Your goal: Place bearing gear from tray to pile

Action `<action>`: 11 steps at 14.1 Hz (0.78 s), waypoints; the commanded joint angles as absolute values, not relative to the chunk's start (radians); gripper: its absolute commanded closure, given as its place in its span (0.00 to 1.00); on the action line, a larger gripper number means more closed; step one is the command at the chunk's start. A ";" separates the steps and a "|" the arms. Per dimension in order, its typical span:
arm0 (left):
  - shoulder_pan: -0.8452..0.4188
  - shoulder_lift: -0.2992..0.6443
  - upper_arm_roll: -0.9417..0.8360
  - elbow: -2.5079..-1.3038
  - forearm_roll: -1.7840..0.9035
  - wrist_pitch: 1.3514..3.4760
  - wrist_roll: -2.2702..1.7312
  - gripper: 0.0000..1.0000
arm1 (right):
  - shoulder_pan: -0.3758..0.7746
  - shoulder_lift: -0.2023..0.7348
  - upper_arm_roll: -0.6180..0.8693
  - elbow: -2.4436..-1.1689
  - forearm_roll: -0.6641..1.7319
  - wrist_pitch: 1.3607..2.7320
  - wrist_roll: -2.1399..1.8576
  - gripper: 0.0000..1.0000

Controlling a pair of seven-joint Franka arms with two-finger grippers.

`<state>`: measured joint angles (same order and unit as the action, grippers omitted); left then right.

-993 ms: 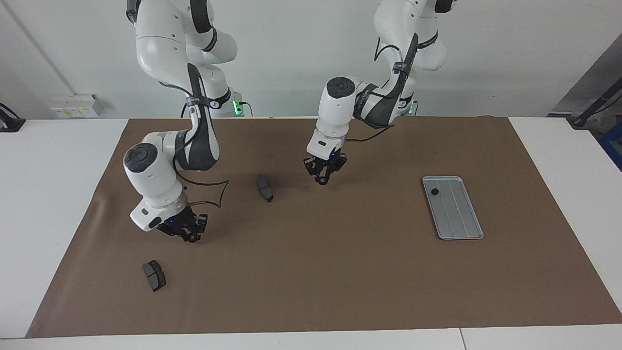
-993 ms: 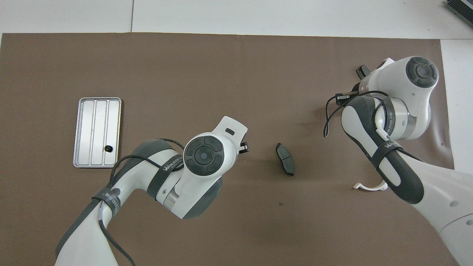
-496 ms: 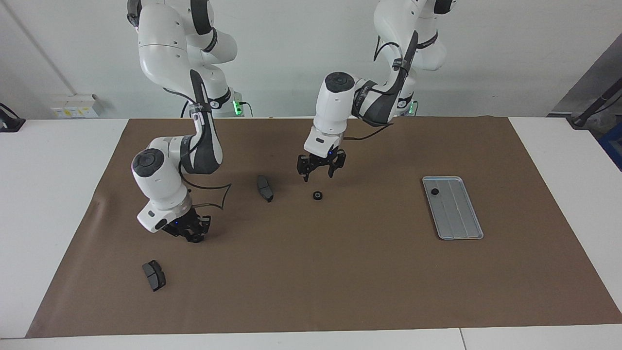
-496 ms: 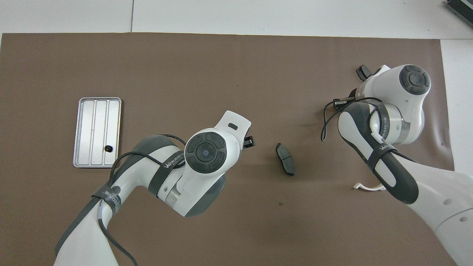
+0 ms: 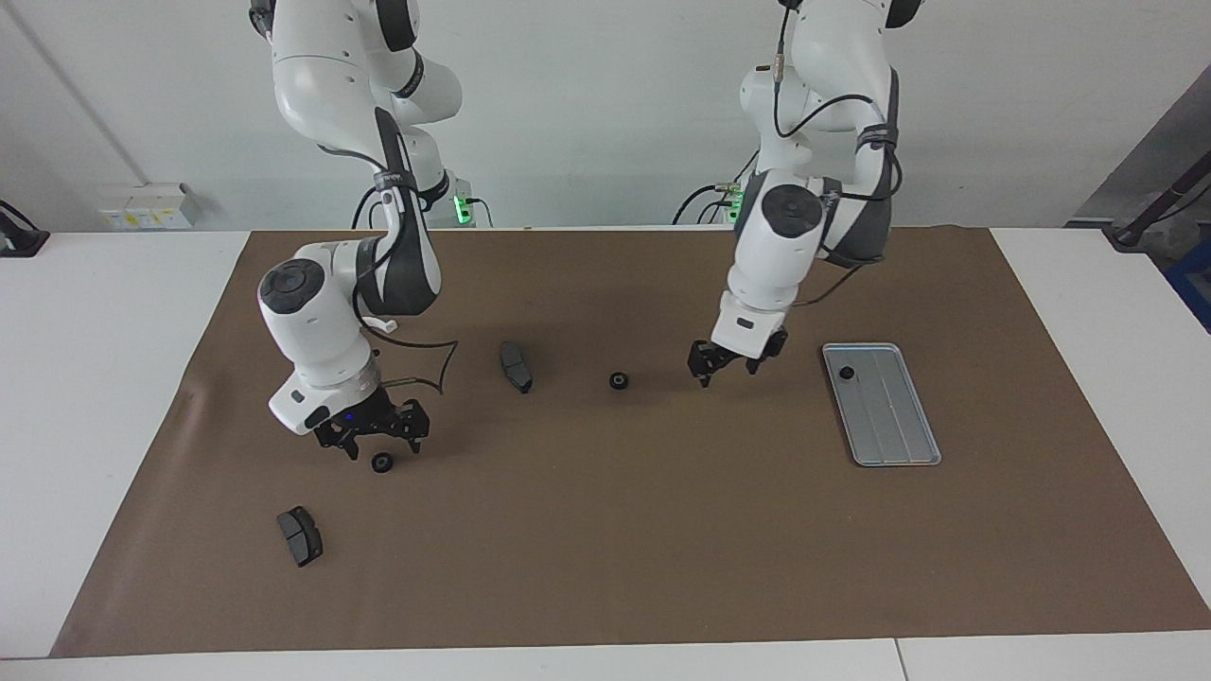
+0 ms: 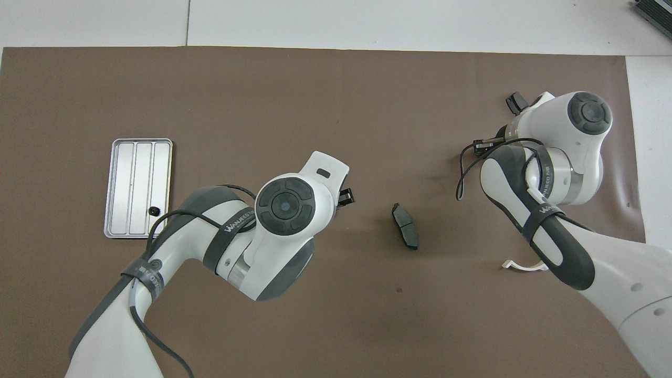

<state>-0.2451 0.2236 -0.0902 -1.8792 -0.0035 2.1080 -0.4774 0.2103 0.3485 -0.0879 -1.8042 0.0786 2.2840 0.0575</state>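
- 1 small black round gear point(image 5: 847, 373) sits in the ridged silver tray point(image 5: 894, 430).
- Left gripper point(image 5: 727, 364) beside tray: fingers spread, empty.
- Right gripper point(image 5: 372, 437), well apart from tray: fingers wide, empty.

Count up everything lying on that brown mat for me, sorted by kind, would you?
Black gears: 3
Dark brake pads: 2
White bracket: 1
Metal tray: 1
Total: 7
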 commanded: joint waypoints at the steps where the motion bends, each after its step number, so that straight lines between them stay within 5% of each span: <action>1: -0.135 0.201 -0.103 -1.894 -0.008 2.066 -0.297 0.13 | 0.303 0.331 -0.087 -1.769 0.089 2.223 0.190 0.00; 8: 0.066 0.167 -0.101 -1.988 -0.009 2.104 0.049 0.22 | 0.556 0.350 -0.087 -1.764 0.084 2.244 0.418 0.00; 11: 0.074 0.146 -0.101 -2.068 -0.009 2.180 0.055 0.26 | 0.676 0.460 -0.087 -1.726 0.014 2.312 0.595 0.00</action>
<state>0.0663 0.1991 -0.0907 -1.9752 -0.0037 2.1183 0.0399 0.6253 0.3704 -0.0832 -1.7710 0.0642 2.2685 0.5008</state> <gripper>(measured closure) 0.233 0.000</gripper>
